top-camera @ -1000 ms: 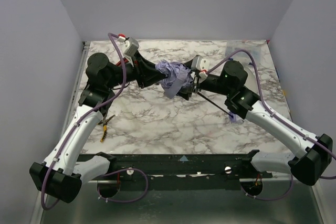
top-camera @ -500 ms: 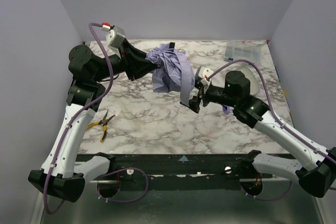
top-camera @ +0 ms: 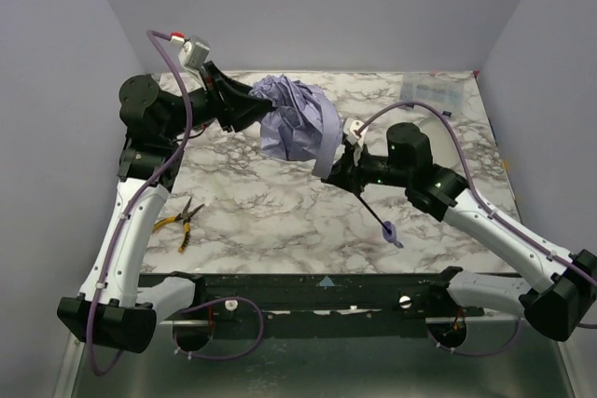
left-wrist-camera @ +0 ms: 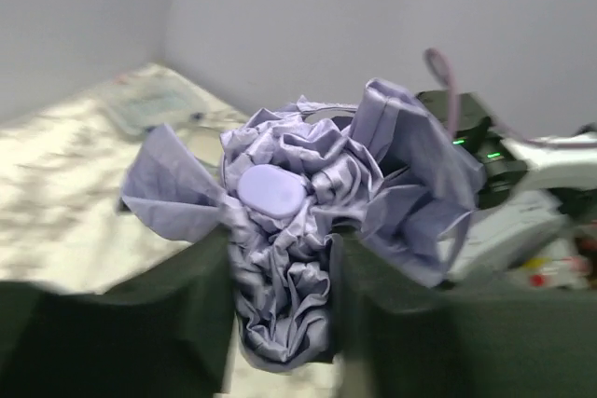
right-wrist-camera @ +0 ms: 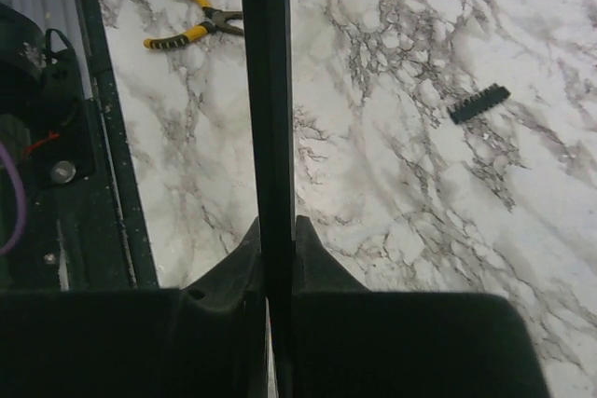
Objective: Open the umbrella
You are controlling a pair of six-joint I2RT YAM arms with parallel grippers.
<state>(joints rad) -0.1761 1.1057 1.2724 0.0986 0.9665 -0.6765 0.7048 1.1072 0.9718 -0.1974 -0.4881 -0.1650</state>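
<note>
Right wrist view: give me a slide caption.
Right jaws shut on the umbrella shaft over the marble table, pliers beyond.

Left pincer opening, right pincer clamped tight — both aloft.

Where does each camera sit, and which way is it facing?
Top external: above and behind the bases, looking down at the table; both arms show, holding the umbrella.
Left wrist: on the left arm, facing past the left end effector at the bunched umbrella.
Right wrist: looks down past the right end effector, shut on the black shaft, at the table.
Shared: top and right wrist both show the pliers.
</note>
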